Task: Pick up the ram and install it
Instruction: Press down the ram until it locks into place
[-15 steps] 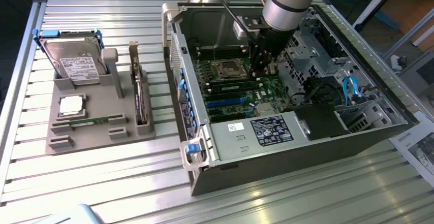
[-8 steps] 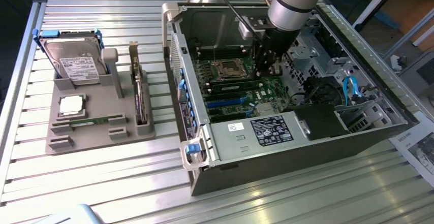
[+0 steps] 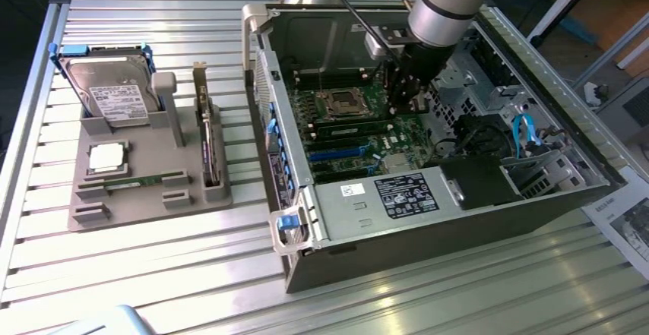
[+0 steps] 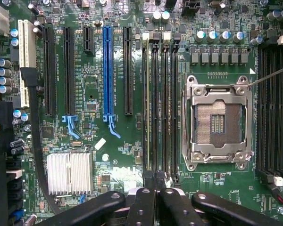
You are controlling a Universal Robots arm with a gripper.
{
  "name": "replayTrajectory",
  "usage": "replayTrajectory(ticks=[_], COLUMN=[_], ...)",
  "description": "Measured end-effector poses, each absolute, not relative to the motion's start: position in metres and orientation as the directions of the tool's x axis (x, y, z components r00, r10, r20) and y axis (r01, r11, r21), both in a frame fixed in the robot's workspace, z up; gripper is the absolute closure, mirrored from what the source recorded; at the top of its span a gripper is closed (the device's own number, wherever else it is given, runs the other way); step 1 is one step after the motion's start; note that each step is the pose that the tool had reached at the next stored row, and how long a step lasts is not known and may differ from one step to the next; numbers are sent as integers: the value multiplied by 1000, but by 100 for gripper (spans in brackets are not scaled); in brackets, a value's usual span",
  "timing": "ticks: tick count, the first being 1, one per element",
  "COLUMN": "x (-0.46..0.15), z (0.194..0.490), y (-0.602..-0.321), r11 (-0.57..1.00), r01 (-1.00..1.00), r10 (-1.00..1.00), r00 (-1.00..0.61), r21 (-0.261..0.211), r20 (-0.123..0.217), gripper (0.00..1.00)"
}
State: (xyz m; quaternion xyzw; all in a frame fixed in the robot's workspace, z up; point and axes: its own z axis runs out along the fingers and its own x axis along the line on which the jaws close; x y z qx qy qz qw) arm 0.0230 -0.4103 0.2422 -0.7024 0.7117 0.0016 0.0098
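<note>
Slatted metal table [image 3: 152,267]; inside case [image 3: 527,198], claw [image 4: 154,192] closed, tips hiding ram [image 4: 153,108] end.

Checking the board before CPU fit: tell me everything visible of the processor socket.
The processor socket is a square frame of silvery metal, lying flat on the green motherboard. Its centre is open, showing a dark contact field with no chip seated. Banks of black memory slots flank it on two sides. Nothing touches it; the shut tool sits apart, at the end of the nearer slots.
</note>
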Motion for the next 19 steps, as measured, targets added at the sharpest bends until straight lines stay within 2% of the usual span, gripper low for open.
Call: replayTrajectory(ticks=[19], x=[26], z=[237], y=[-412], r11=[13], r01=[-1000], r10=[-1000], r00=[-13], r21=[-12], r20=[-16], gripper=[90])
